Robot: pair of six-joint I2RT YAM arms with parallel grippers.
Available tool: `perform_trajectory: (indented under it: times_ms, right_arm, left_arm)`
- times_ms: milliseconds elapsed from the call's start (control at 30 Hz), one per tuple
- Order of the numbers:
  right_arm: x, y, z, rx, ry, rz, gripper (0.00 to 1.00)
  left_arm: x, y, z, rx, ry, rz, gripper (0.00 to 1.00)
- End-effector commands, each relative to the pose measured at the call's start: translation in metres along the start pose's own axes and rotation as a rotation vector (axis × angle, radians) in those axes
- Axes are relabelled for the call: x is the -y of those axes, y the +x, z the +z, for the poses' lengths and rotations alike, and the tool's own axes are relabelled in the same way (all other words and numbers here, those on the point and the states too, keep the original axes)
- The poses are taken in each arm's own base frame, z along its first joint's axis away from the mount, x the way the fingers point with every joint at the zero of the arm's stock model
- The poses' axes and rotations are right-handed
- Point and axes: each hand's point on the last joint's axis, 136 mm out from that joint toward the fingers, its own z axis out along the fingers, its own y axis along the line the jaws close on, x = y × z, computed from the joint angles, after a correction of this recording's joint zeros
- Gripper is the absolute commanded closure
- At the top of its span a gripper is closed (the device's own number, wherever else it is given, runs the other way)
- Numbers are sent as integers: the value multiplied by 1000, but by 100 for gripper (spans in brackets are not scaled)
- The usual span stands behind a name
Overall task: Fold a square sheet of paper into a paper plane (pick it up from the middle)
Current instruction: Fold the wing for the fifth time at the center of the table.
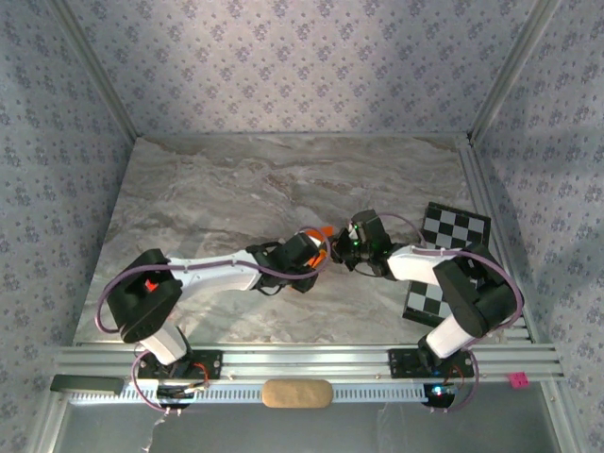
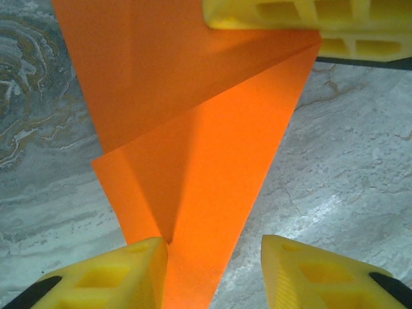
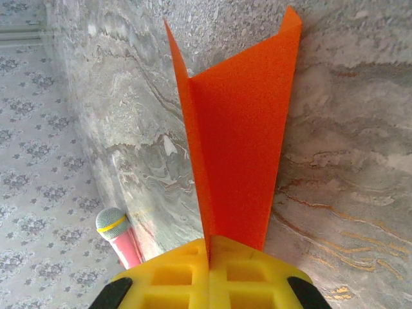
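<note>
paper plane [image 3: 241, 135]: bright orange and folded along a middle crease; it looks like a long thin dart with its flaps standing up; it is lifted up above the worktop [image 1: 236, 189], between the two arms in the middle

right end effector [image 3: 209, 248]: its yellow fingers [image 3: 174, 277] are squeezed tight on one end of the paper plane, right on the crease; this pinch carries the paper

left end effector [image 2: 215, 257]: its two yellow fingers stand partly apart; the other end of the orange paper runs down between them; it touches the left finger [image 2: 109, 277] but the right finger [image 2: 322, 277] is clear of it, so I think it is not gripping yet

step: I think the folding is mostly done and the arms are pressing the last crease or sorting the wings

next move: the left end effector should close softly on the crease while the right one lets go; a hard pull could tear or bend the paper

around: a checkerboard card [image 1: 448, 255] lies flat on the worktop by the right arm; a small pink microphone [image 3: 119, 238] sits near the wall
</note>
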Motion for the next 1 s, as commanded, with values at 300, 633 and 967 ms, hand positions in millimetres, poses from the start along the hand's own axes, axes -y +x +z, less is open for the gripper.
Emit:
perform_trajectory:
  times_ms: [300, 633, 967]
  right_arm:
    - [-5, 1, -2, 5, 18, -33, 99]
    - [-6, 1, -2, 5, 19, -31, 99]
    - [-3, 1, -2, 6, 28, -28, 98]
  left_arm:
    - [2, -4, 9, 11, -89, 92, 64]
    - [3, 1, 14, 10, -129, 135, 66]
    - [2, 4, 15, 15, -173, 160, 74]
